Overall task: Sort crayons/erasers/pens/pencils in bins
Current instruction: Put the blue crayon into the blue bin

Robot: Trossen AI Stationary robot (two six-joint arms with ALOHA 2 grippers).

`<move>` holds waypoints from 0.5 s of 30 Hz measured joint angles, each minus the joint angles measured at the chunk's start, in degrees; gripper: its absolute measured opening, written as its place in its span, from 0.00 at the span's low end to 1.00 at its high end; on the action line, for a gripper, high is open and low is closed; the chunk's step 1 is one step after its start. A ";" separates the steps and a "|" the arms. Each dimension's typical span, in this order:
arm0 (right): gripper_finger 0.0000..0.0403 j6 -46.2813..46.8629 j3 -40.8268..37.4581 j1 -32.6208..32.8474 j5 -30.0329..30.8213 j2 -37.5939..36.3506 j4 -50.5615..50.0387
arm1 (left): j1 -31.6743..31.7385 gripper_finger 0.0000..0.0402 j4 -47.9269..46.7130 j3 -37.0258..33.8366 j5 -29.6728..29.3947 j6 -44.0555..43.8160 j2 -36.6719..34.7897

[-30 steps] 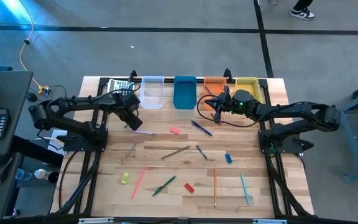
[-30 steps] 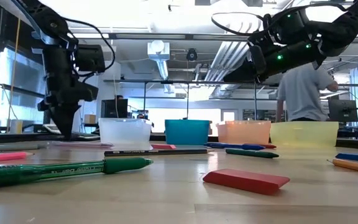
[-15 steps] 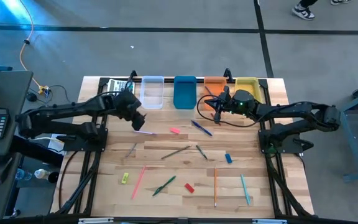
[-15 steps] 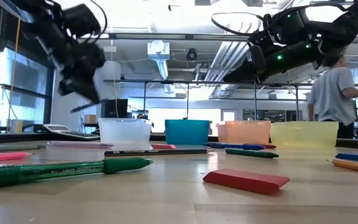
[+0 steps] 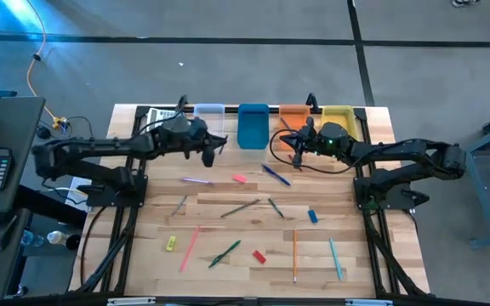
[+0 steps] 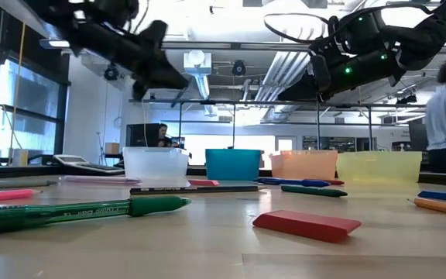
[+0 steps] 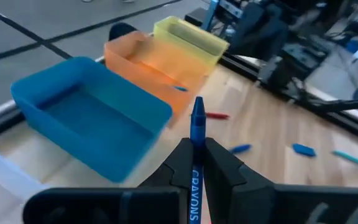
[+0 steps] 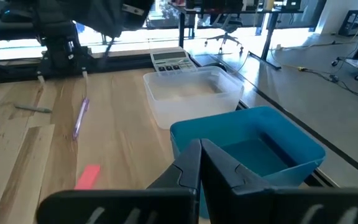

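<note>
Left gripper [image 7: 194,163] swung over clear bin [image 5: 208,110], pinching blue crayon [image 7: 197,121]; right gripper [image 8: 199,163] pressed together.

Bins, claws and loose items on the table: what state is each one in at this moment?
Left claw: shut on a blue crayon, raised near the clear bin.
Right claw: shut, empty, in front of the orange bin.
Blue bin: upright, empty.
Clear bin: upright.
Yellow bin: upright.
Red eraser: flat on the table.
Green pen: lying on the table.
</note>
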 joint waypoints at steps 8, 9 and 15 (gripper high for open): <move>0.00 0.14 0.00 0.00 0.00 0.00 0.12 | 2.70 0.02 -0.10 15.13 1.02 8.67 16.28; 0.00 0.14 0.00 0.00 0.01 0.00 0.14 | 3.12 0.02 -0.16 17.04 1.13 9.29 18.23; 0.00 0.14 0.00 0.00 0.00 0.00 0.16 | 5.11 0.02 -3.61 28.41 1.36 11.95 29.72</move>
